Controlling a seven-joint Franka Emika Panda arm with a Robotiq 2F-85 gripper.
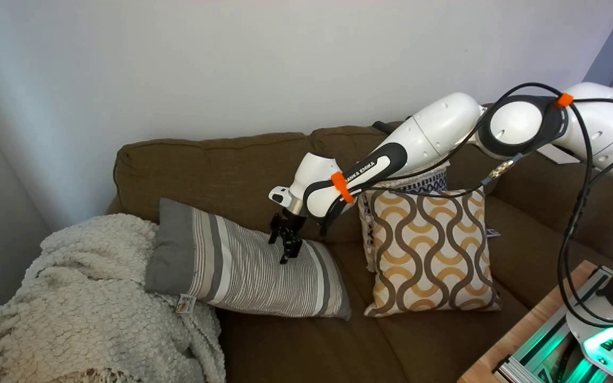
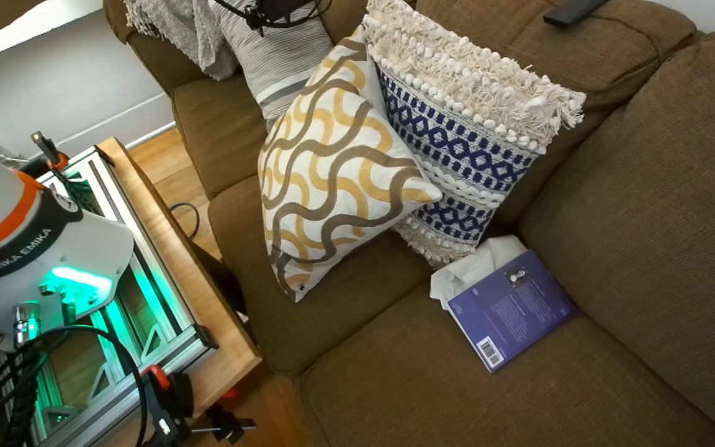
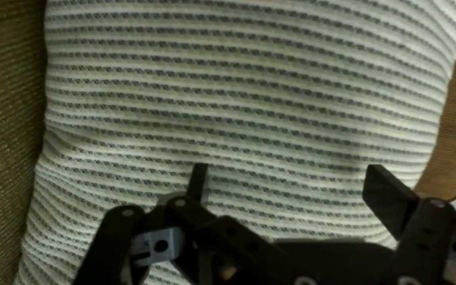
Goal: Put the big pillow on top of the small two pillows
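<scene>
Big pillow (image 1: 250,271), grey with cream and white stripes, lies aslant on the brown sofa (image 1: 296,351), one grey end on the knitted blanket (image 1: 88,298). Gripper (image 1: 278,250) over its fine-striped middle; fingers (image 3: 386,198) spread wide, striped cloth between them in the wrist view, nothing held. Tip contact: cannot tell. Step in hand, as I judge it: lining up the grasp; pillow not yet lifted. Next move calls for pressing into the cloth, closing on a deep fold, then raising it high for the carry across. Plump fabric; a shallow pinch would probably slip. The wavy-patterned pillow (image 1: 431,250), just beside, and the blue-and-white fringed pillow (image 2: 463,152) behind it look to be the small two. Both lean rather than lie flat, so the load may slide off. Surface: coarse-woven upholstery, seams between sections. Purple book (image 2: 512,310) on it, past the fringed pillow. Room: pale wall (image 1: 205,64) behind the sofa, wooden table (image 2: 233,357) carrying the robot base (image 2: 90,248) close alongside, plank floor (image 2: 171,171) below.
</scene>
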